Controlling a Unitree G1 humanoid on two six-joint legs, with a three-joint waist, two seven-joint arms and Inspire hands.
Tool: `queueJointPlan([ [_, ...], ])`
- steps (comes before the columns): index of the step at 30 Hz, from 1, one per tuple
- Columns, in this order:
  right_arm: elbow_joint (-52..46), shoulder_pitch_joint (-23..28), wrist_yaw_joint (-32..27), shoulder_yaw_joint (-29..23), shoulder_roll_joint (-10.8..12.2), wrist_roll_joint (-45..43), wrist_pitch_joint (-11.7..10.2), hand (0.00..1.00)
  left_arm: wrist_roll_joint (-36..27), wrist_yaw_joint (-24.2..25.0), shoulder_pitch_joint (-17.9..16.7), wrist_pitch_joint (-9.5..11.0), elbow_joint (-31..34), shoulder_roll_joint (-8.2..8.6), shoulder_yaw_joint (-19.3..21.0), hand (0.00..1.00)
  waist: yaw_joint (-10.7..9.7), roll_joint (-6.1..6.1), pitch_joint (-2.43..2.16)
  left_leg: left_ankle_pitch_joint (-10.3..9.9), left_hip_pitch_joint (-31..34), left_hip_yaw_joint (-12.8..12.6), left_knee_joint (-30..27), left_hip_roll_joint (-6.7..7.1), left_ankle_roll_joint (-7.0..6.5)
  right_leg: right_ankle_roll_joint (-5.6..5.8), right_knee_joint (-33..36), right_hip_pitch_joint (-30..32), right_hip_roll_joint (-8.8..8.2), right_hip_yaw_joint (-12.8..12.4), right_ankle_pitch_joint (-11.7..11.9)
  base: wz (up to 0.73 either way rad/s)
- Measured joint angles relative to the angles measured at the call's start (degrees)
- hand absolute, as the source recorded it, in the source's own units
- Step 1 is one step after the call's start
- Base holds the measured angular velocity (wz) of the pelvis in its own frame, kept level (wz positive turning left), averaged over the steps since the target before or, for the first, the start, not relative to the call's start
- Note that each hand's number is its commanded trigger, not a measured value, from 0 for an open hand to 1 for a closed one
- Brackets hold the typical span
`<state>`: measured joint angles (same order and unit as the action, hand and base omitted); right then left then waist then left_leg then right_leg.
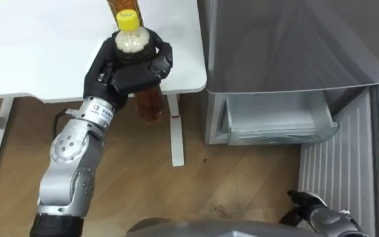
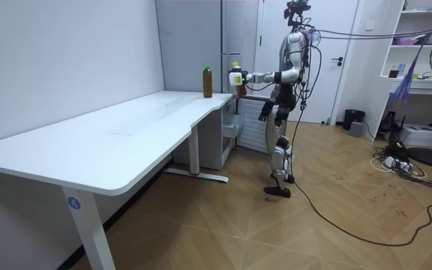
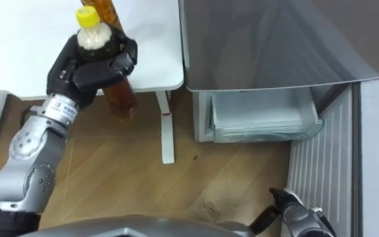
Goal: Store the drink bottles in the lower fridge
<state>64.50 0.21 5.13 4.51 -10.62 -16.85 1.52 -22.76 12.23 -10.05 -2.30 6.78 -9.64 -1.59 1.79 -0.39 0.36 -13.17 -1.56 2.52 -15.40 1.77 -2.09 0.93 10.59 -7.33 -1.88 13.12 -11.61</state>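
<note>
- The white table [image 1: 45, 52] ran along the wall, and its far end met the grey fridge [image 1: 295, 46].
- The robot stood on the wooden floor at that far end, facing the table's corner and the fridge.
- The lower drawer [image 1: 275, 122] of the fridge stood pulled out, with clear walls and nothing visible inside.
- The left hand [image 1: 127, 69] was reached out at chest height, with its fingers and thumb curled tight round the shoulder of a bottle [image 1: 151, 102].
- The right hand [image 1: 318, 212] hung low by the hip near the fridge door, its fingers loose and apart, holding nothing.
- The bottle held amber drink and was in the air just off the table's edge by the corner, over the floor and not touching the tabletop.
- Its long axis ran close to vertical, with the base down toward the floor.
- A second bottle [image 2: 208, 82] of the same amber drink stood upright on the table near the corner, just beyond the held one.
- The yellow cap [image 1: 128, 21] of the held bottle pointed up above the fingers.
</note>
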Motion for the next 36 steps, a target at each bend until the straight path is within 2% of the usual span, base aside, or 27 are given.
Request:
queueJointPlan([
  [2,-2.3,-0.1,0.3,0.7,1.3,1.2,-2.2,0.0,0.0,0.0,-0.8,0.0,0.0,-0.04,-0.2,1.0,0.1,-0.38,-0.07,0.1,0.0,0.7,-0.1,-0.02,0.13,-0.04,0.0,-0.4,-0.06,1.2,0.0,0.24],
  [4,-2.8,-0.2,1.5,1.2,1.8,1.9,-3.3,0.0,0.0,0.3,-1.2,0.2,0.0,-0.18,-0.7,1.0,0.4,-0.42,-0.1,0.2,-0.2,0.9,-0.2,-0.04,0.09,-0.03,0.0,-1.0,-0.17,1.3,0.0,0.21],
  [7,-4.8,-0.3,3.5,2.1,2.3,2.8,-3.5,0.0,0.0,1.1,-2.2,1.1,0.0,-0.19,-0.8,1.0,1.0,-0.47,-0.12,0.2,-0.1,0.8,-0.4,0.05,0.01,-0.03,0.1,-1.2,-0.34,1.4,0.0,0.07],
  [12,-10.5,0.0,6.5,3.2,2.2,3.2,-3.5,0.0,0.0,2.2,-2.7,1.2,0.0,-0.4,-1.1,1.0,1.6,-0.62,-0.03,0.2,1.2,1.2,-1.0,0.2,-0.03,-0.03,0.1,-0.6,-0.37,1.3,0.0,0.03],
  [19,-23.8,2.7,10.6,5.6,2.4,3.6,-4.1,0.0,0.0,4.7,-4.0,1.3,-0.2,-0.34,-1.4,1.0,1.8,-0.28,0.26,0.2,1.4,1.0,-1.9,0.16,-0.04,-0.06,0.2,-0.8,-0.3,1.2,0.0,0.0],
  [24,-29.4,3.5,13.0,6.8,2.4,3.7,-4.1,0.0,0.0,4.9,-4.0,1.3,-0.3,-0.12,-1.6,1.0,1.6,-0.17,0.39,0.2,1.8,0.9,-2.1,0.1,-0.04,-0.2,0.2,-0.5,-0.22,1.0,0.1,0.0],
  [31,-35.3,6.0,18.9,7.2,1.9,9.0,-4.0,0.0,-0.1,6.8,-4.0,1.5,-2.4,0.06,-3.3,1.0,1.4,-0.15,0.37,0.2,2.3,1.0,-2.1,0.13,-0.04,-0.23,0.2,-0.1,-0.2,1.1,0.1,0.0],
  [36,-37.4,6.2,21.9,7.6,1.7,11.7,-4.0,0.0,-0.1,8.1,-4.0,1.5,-2.4,-0.11,-4.0,1.0,0.4,-0.2,0.39,0.2,1.9,1.0,-2.0,0.12,-0.04,-0.23,0.2,-0.2,-0.22,1.1,0.1,0.0],
])
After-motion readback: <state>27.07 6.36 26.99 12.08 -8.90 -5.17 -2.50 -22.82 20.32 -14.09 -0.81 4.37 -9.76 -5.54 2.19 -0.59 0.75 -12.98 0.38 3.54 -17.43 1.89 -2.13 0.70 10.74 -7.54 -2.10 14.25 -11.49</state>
